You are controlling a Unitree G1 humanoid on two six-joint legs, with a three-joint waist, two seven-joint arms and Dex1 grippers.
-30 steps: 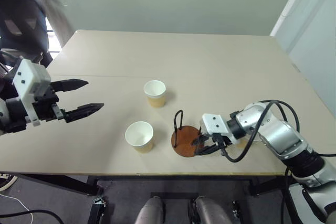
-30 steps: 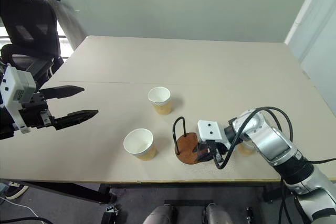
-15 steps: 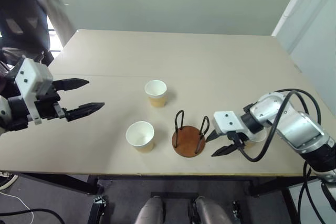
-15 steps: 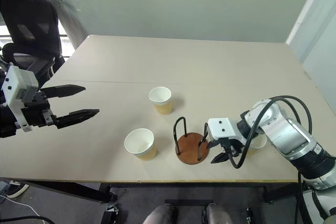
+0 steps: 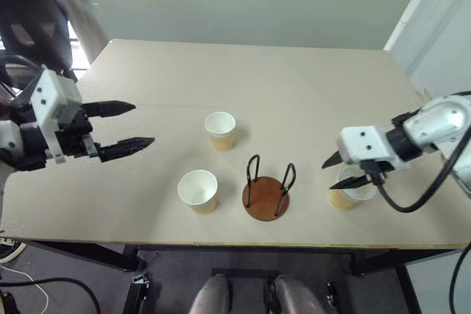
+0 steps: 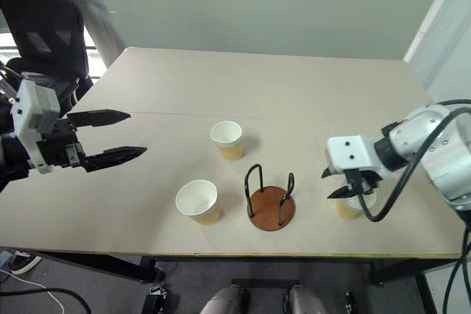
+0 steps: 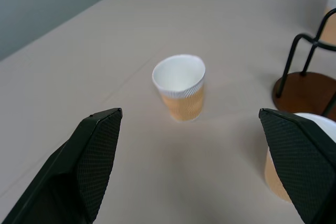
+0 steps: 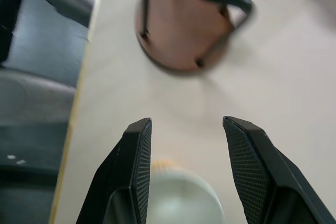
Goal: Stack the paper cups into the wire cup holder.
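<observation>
Cups: three tan paper cups stand upright and apart on the table (image 5: 309, 86). The far cup (image 5: 220, 130) sits near the middle, the near-left cup (image 5: 198, 190) just left of the holder, and the right cup (image 6: 352, 204) near the front edge, right of the holder.
Holder: the wire cup holder (image 5: 266, 189) stands empty near the front edge between the near-left cup and the right cup, its two black wire loops upright on the brown disc.
Handling: the cups look very light and thin-walled, so I judge they will crush under a hard squeeze and tip or slide at a sideways nudge. The ribbed sleeve should give some friction.
Where to hold: best taken across the body just under the rolled rim, where the wall is stiffest, with a gentle pinch.
Right arm: the right gripper (image 6: 346, 183) hangs tilted steeply down over the right cup, fingers pointing toward the holder. In the right wrist view the cup's white rim shows between the two fingers (image 8: 135, 171).
Right jaws: part open, holding nothing.
Left arm: the left gripper (image 5: 121, 126) hovers far left, well clear of the cups, close to level, aimed toward the far cup.
Left jaws: spread wide, empty.
</observation>
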